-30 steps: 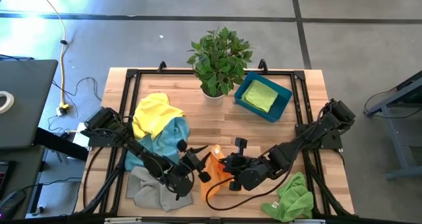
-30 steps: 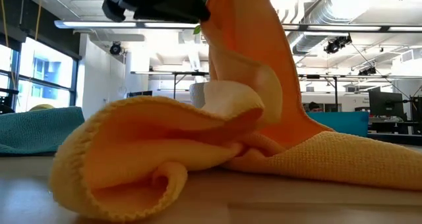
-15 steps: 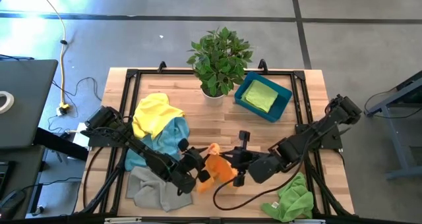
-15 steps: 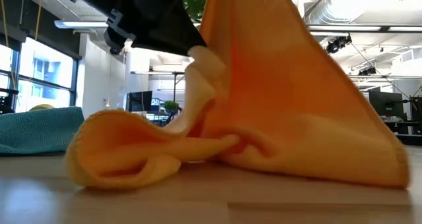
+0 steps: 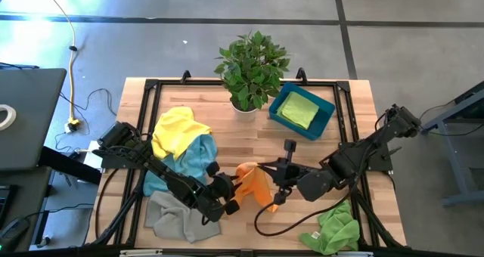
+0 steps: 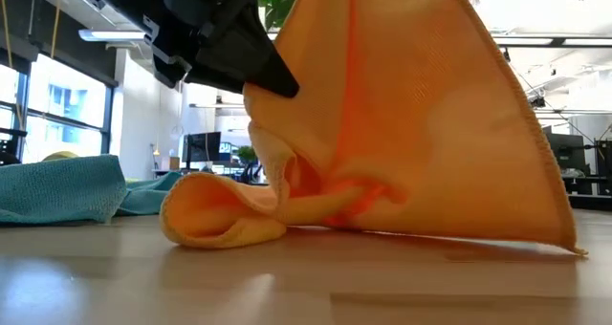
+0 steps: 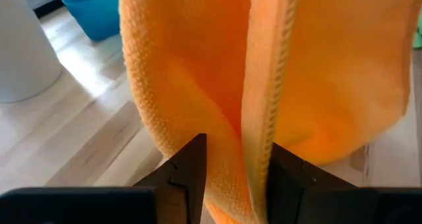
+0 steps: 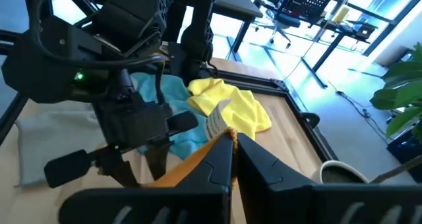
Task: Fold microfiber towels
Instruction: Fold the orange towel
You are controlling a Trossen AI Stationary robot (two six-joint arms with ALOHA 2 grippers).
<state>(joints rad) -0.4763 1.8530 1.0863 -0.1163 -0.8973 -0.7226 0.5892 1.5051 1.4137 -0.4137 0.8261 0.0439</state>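
Spanning the table middle, the orange towel hangs from the right gripper, its lower folds bunched on the wood. Left gripper is part open around one hem; right gripper pinches a corner. Uneven pulling could slip the right gripper's hold, collapsing the cloth.

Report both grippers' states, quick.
Left gripper: part open around the orange towel.
Right gripper: shut on the same towel's corner.
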